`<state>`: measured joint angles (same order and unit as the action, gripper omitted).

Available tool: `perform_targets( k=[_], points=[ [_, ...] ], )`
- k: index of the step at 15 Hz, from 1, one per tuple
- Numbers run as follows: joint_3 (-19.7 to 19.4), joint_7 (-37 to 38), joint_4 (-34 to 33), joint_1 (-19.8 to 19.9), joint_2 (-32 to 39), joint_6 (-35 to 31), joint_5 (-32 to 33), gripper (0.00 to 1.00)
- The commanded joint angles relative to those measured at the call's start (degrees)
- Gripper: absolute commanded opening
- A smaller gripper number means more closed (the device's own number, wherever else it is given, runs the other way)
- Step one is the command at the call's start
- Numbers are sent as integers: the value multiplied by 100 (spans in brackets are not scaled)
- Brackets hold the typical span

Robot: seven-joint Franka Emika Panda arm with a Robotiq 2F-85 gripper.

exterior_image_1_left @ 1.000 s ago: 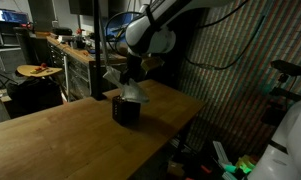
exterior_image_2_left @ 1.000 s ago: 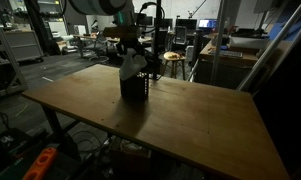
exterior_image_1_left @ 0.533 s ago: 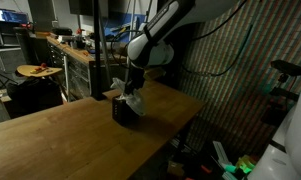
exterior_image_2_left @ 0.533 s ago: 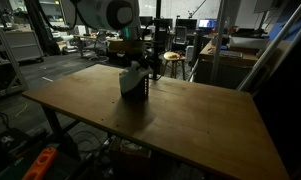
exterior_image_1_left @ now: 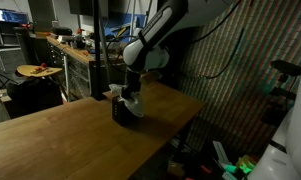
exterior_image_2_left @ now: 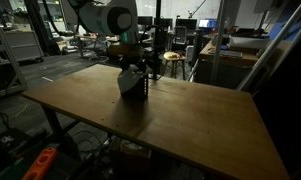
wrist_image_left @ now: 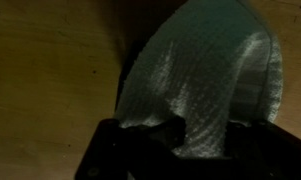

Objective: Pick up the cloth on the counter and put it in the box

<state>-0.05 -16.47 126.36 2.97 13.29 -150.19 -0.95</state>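
A pale grey-green cloth (wrist_image_left: pixel 205 75) hangs from my gripper (wrist_image_left: pixel 175 140), which is shut on it. In both exterior views the gripper (exterior_image_1_left: pixel 130 90) (exterior_image_2_left: pixel 133 66) is low over a small dark box (exterior_image_1_left: pixel 121 112) (exterior_image_2_left: pixel 133 90) standing on the wooden counter (exterior_image_1_left: pixel 70 135) (exterior_image_2_left: pixel 190 120). The cloth (exterior_image_1_left: pixel 136 103) (exterior_image_2_left: pixel 124 79) drapes at the box's top and over its rim. Whether its lower end lies inside the box is hidden.
The counter's edge (exterior_image_1_left: pixel 175 125) drops off close beside the box. A workbench with a stool (exterior_image_1_left: pixel 38 72) stands behind, and a stool and desks (exterior_image_2_left: pixel 172 60) lie beyond the far edge. Cables and tools (exterior_image_2_left: pixel 40 165) are on the floor.
The gripper has moved down with the cloth, from above the box to the box's top. The cloth now bunches against the rim. The box has not moved.
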Motion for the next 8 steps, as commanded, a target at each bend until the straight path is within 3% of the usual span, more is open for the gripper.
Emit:
perform_targets(
  k=[1,8],
  points=[
    [22,294,-187,-139,84,105,289,2],
    [78,511,-471,-323,229,516,517,1]
  ],
)
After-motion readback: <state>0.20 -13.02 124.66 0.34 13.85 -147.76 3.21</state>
